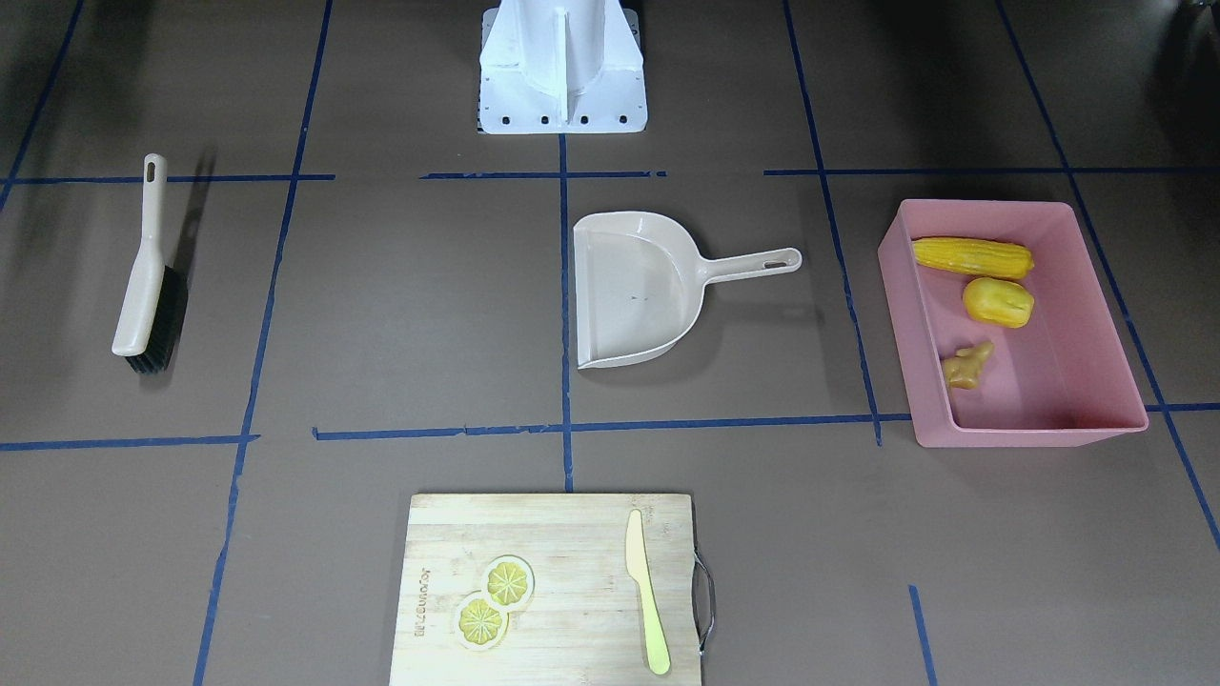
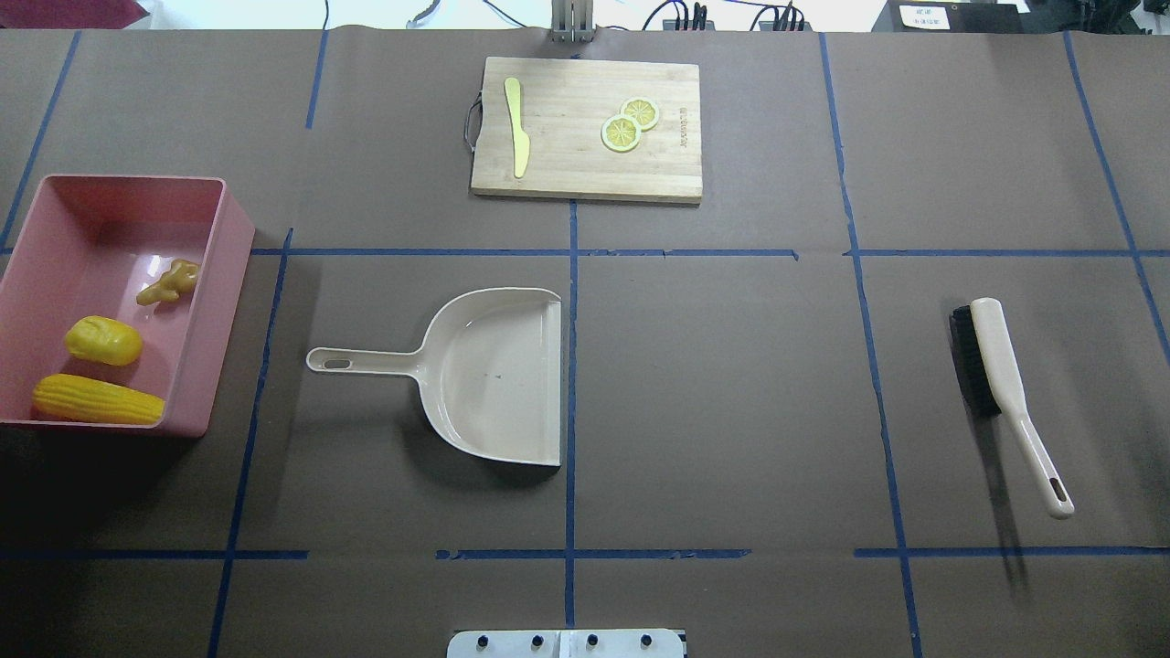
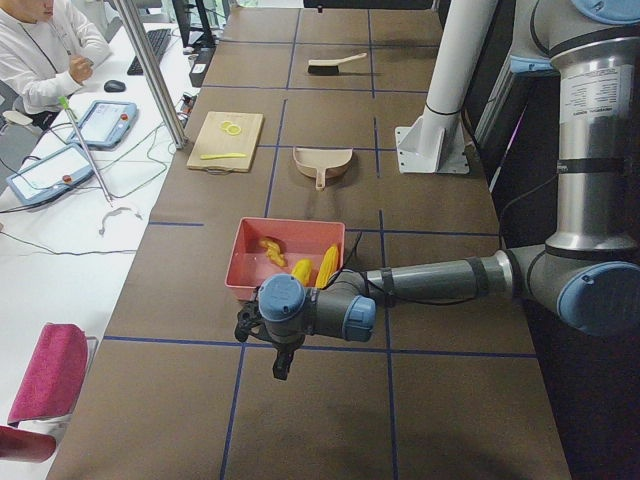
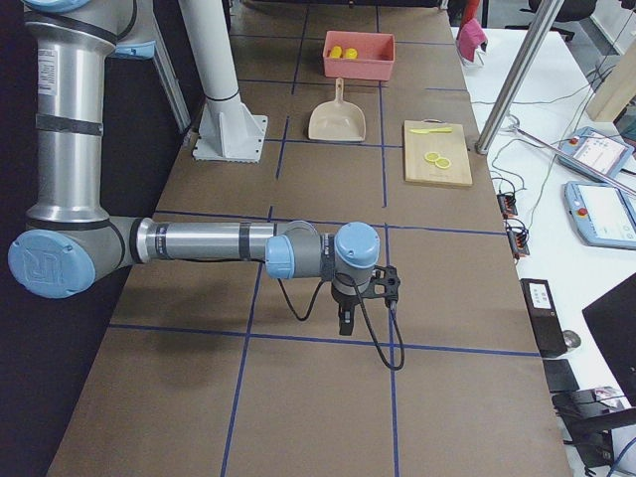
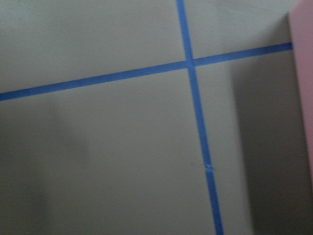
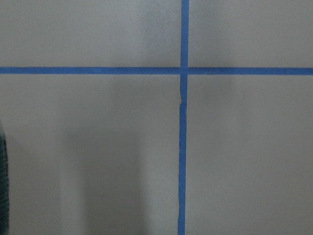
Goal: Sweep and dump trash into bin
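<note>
1. Front-facing view: the pink bin point(image 1: 1029, 433) stands on the brown paper-covered counter point(image 1: 400, 314), on the robot's left side. Inside it lie the corn cob point(image 1: 972, 257), the potato-like piece point(image 1: 998, 302) and the ginger root point(image 1: 966, 366), each apart from the others. The cutting board point(image 1: 553, 534) bears a burned-in mark, unreadable. On the board lie the lemon slices point(image 1: 481, 619) and the knife point(image 1: 648, 610).
2. Overhead view: blue tape lines point(image 2: 571, 366) grid the counter. The dustpan point(image 2: 494, 384) lies mid-counter. The brush point(image 2: 1001, 375) lies well apart on the robot's right, with bare counter between them.
3. Exterior left view: the left gripper point(image 3: 275, 345) hangs over the counter just outside the bin's near wall. I cannot tell whether its fingers are apart or together. A person sits at a white desk.
4. Exterior right view: the right gripper point(image 4: 348, 308) hangs over bare counter near a tape line. Its finger state is also unclear.
5. Left wrist view: blurred, showing a tape cross and a pink bin wall at the right edge.
6. Right wrist view: a tape cross on bare paper.
</note>
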Robot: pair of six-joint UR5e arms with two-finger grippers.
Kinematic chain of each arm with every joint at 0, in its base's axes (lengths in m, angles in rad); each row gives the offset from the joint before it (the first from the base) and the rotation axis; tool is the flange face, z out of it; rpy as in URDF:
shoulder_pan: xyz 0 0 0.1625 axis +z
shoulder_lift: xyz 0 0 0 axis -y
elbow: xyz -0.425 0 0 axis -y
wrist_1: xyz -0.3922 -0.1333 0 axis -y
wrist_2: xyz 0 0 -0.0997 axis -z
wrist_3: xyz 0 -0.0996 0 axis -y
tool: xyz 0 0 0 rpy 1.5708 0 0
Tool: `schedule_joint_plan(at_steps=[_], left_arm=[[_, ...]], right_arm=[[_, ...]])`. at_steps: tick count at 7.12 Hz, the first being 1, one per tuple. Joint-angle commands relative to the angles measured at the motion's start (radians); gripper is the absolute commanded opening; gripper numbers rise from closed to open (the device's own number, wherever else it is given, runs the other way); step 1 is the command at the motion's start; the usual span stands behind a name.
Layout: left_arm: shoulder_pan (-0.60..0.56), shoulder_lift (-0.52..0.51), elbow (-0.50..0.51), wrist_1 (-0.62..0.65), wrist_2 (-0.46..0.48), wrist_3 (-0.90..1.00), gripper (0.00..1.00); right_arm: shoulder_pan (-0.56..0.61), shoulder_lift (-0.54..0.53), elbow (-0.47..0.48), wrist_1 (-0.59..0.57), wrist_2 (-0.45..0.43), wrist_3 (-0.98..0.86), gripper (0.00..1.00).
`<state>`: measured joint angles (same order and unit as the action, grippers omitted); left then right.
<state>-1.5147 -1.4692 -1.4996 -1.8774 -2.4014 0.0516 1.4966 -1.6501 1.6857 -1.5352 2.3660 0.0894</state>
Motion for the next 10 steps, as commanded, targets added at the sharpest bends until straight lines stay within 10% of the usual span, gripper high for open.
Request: schedule_joint_plan(at_steps=[1,10], left_arm=[[-0.004,0.021,-0.001,-0.008,-0.008,0.002,1.00],[-0.032,0.039,-0.016,0.011,0.005,0.007,1.00]], right_arm=[[0.001,0.010,-0.014,0.006,0.001,-0.010,1.00],[0.001,-0.004,-0.014,0.013,0.006,0.006,1.00]])
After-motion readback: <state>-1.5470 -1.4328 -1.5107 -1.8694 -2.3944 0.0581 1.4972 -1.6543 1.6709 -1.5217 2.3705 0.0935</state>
